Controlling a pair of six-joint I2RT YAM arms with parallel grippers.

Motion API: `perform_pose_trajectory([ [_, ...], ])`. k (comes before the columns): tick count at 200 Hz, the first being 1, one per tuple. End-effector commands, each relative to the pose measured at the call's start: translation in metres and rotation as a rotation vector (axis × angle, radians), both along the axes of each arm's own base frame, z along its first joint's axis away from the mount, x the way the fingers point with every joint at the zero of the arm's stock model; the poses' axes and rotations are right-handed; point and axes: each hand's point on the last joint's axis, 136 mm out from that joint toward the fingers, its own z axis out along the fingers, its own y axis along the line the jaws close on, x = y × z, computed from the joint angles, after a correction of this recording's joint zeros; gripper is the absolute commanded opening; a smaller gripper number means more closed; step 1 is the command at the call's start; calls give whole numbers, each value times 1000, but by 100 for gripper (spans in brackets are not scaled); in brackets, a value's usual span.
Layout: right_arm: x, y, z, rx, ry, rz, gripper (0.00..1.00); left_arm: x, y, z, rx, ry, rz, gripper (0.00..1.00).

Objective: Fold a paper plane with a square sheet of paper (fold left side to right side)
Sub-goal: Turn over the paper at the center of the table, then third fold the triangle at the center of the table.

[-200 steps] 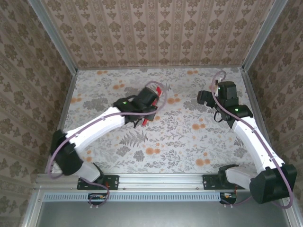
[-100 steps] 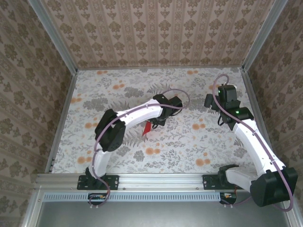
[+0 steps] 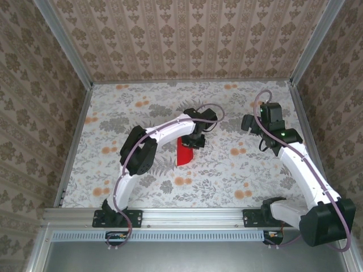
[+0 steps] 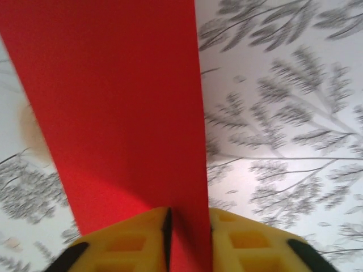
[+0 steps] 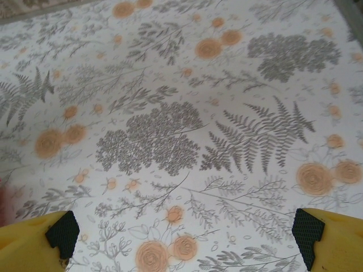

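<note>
The square sheet of paper (image 3: 184, 152) shows in the top view as a narrow bright red strip on the floral table, just in front of my left gripper (image 3: 193, 140). In the left wrist view the red paper (image 4: 113, 102) runs away from the camera, and its near end passes between the yellow fingers (image 4: 130, 243) of my left gripper (image 4: 189, 218). The jaws stand a little apart, with a dark slit beside the paper on the left. My right gripper (image 3: 248, 122) hovers at the right of the table, and in its wrist view the right gripper (image 5: 185, 235) is wide open over bare cloth.
The floral tablecloth (image 3: 227, 164) covers the whole table. Metal frame rails (image 3: 76, 130) and patterned walls close in the left, right and far sides. The left arm (image 3: 159, 133) arches across the middle of the table.
The left arm has swung toward the centre right, carrying the red paper, which now shows as a longer strip. The left jaws have parted slightly. The right arm has barely moved.
</note>
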Motion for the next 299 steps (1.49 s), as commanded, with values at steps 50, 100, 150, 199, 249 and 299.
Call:
perform_pose_trajectory([
  [50,11,75,-17,295,53,301,87,19,-26,82,-497,-90,-81,54],
  [100,18,151,-42,478,137,456,69,30,37,88,-601,-112,34,53],
  [150,42,231,-85,509,247,576,66,27,68,48,-686,-21,165,52],
  [199,66,258,-120,488,314,580,57,21,67,20,-686,56,198,50],
  [249,59,250,-161,439,428,547,53,17,66,3,-670,108,216,51],
  [299,48,238,-188,371,497,534,47,11,60,-3,-671,150,213,51],
])
